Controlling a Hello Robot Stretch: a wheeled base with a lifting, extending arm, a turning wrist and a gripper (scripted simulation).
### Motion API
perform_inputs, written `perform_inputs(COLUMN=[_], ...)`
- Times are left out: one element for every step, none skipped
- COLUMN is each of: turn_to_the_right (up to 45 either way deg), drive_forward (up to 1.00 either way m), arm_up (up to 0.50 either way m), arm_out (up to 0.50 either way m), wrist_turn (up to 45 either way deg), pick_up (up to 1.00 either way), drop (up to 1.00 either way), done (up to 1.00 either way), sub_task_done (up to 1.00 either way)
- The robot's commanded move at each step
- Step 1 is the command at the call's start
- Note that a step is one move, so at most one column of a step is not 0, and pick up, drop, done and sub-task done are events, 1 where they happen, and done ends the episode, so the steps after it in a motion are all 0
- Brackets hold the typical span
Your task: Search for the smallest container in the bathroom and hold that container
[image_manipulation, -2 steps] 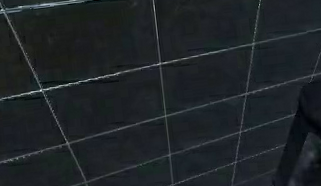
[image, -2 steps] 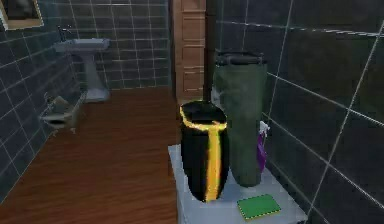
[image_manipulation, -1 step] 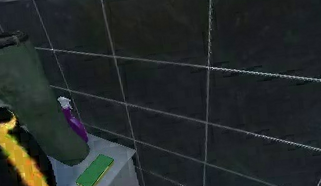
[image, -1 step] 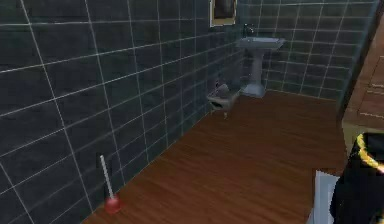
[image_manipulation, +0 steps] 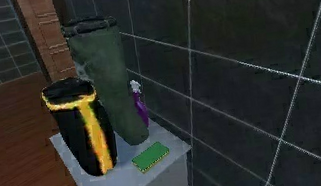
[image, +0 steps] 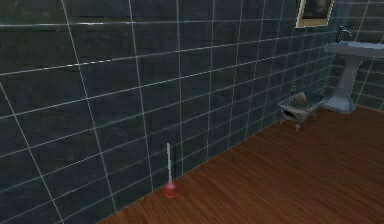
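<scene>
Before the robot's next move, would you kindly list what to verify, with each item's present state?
1. Bathroom reached: white pedestal sink against the dark tiled wall: ok.
2. Candidates in sight: black cylinder with yellow trim, tall dark green cylinder, small purple white-topped bottle, all on the pale grey stand: ok.
3. Smallest picked: the purple bottle looks smallest: ok.
4. Clear approach: bottle stands close beside the green cylinder, flat green pad in front: cannot tell.
5. Other candidates: small grey thing low beside the sink, too small to name: cannot tell.
6. Floor ahead: wooden floor, red-cupped plunger at the wall: ok.
</scene>
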Motion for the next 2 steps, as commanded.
perform_inputs(turn_to_the_right=[0.0, 0.0], drive_forward=[0.00, 0.00], arm_up=[0.50, 0.38], arm_out=[0.00, 0.00], wrist_turn=[0.0, 0.0], pick_up=[0.00, 0.00], drop=[0.00, 0.00], done=[0.00, 0.00], sub_task_done=[0.00, 0.00])
